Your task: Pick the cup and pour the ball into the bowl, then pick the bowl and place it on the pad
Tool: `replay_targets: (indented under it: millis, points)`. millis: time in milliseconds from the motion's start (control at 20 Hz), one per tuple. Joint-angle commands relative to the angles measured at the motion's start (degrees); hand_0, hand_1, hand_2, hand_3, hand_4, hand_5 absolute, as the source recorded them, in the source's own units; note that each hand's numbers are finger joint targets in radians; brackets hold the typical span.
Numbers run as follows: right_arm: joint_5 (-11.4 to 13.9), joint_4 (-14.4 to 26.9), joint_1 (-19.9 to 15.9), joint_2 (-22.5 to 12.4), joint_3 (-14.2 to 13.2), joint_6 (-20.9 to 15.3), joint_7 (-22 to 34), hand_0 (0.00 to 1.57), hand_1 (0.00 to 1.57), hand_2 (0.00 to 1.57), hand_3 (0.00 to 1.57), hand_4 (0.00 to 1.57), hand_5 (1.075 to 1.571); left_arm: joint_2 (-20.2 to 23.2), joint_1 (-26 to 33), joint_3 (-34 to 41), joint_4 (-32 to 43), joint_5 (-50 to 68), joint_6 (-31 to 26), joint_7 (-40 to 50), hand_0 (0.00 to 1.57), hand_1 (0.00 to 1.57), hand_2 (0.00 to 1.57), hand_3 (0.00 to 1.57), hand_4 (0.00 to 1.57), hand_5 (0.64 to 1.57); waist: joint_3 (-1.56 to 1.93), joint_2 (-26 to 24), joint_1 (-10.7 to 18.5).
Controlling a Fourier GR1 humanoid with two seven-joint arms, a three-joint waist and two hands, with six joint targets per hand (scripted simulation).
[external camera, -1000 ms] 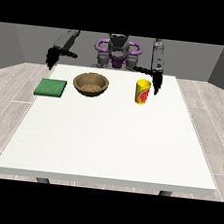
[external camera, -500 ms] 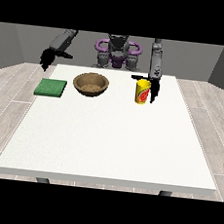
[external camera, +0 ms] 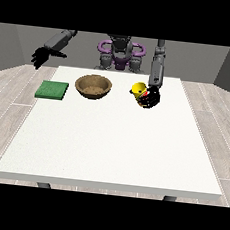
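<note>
— Right at the robot hand at the view's right [external camera: 151, 97], what sits there?

— The yellow cup [external camera: 139, 92], tilted toward the bowl side. That robot hand has its black fingers wrapped round the cup's lower part, so it has hold of it. The ball cannot be made out.

— And beyond the cup from that hand?

— The brown bowl [external camera: 93, 86], a short way off toward the view's left, resting upright on the white bench [external camera: 114, 142]. Cup and bowl are apart, not touching.

— Where is the pad?

— The green pad [external camera: 52, 90] lies flat on the bench past the bowl, near the bench's edge at the view's left. It is just beside the bowl without touching it.

— The other one?

— The robot hand at the view's left [external camera: 41, 56] hangs in the air above and behind the pad, off the bench's far corner. Its fingers look relaxed and hanging downward, and it holds nothing.

— Anything behind?

— The robot's torso [external camera: 120, 54] stands behind the bench's far edge, between the two arms.
</note>
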Motion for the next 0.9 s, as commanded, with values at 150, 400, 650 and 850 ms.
replay_targets:
  millis: [150,400,650,850]
  points:
    - [-1.17,6.97,-0.22,-4.07,-3.04,1.82,1.85,0.0,0.0,0.0,0.0,0.0,1.555,0.08,-1.44,-4.58,2.87,-6.95,5.99,7.66,1.36,1.36,1.57,1.57,0.95,1.525,-0.23,-6.46,1.83]
    - [2.13,17.47,2.5,-4.8,-3.8,2.09,-3.27,0.0,0.0,0.08,0.0,0.0,1.56,-2.18,-3.13,-14.0,-2.19,-16.88,9.12,20.2,1.39,1.39,1.57,1.57,1.02,1.536,-0.08,-15.05,7.91]
    - [2.41,23.36,6.66,-6.24,-5.13,3.04,-3.5,0.0,0.0,0.0,0.0,0.0,1.56,-6.49,-1.47,-22.78,-2.79,-27.21,10.77,31.68,1.38,1.38,1.57,1.57,1.14,1.567,-0.11,-22.38,11.59]
    - [2.57,25.2,6.81,-6.5,-5.73,2.6,-5.31,0.0,0.0,0.0,0.0,0.0,1.558,-7.05,-3.45,-24.75,-4.73,-32.01,9.49,38.55,1.38,1.38,1.57,1.57,1.14,1.567,-0.2,-22.74,12.45]
